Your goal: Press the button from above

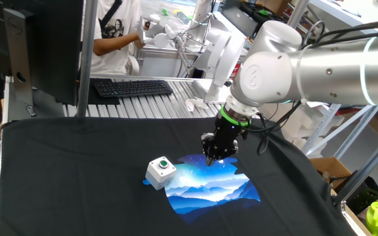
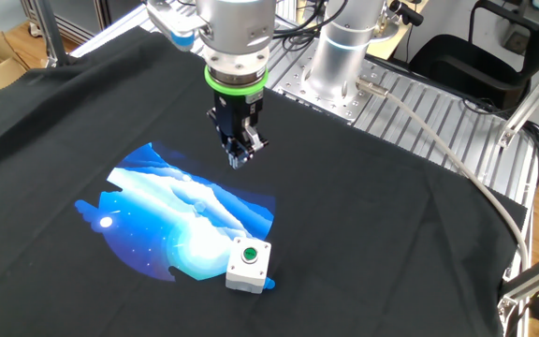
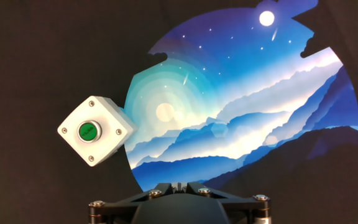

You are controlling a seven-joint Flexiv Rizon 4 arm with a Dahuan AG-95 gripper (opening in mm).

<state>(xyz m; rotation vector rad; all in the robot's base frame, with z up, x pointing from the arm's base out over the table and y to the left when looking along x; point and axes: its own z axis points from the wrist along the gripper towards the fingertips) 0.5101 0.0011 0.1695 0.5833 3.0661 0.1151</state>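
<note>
1 green button [image 3: 89, 131] faces straight up, set in top of 1 light-grey box [image 3: 107, 146], roughly square, no clear long axis, turned cornerwise in hand view. Box sits at edge of 1 blue landscape mat [image 2: 185, 220] on black-clothed counter [image 2: 391, 234]. Gripper [image 2: 240, 159] hangs above mat's far side, apart from box; jaws' state: closed, empty. Open cloth all round.

Nothing stands over the button [image 3: 89, 131]: its box [image 2: 248, 267] sits alone at the edge of the blue picture mat [image 2: 171, 220], with flat black cloth [image 2: 391, 243] open on every side. In the hand view the box lies at about nine o'clock. The gripper [image 2: 240, 157] hangs above the cloth, well apart from the box.
</note>
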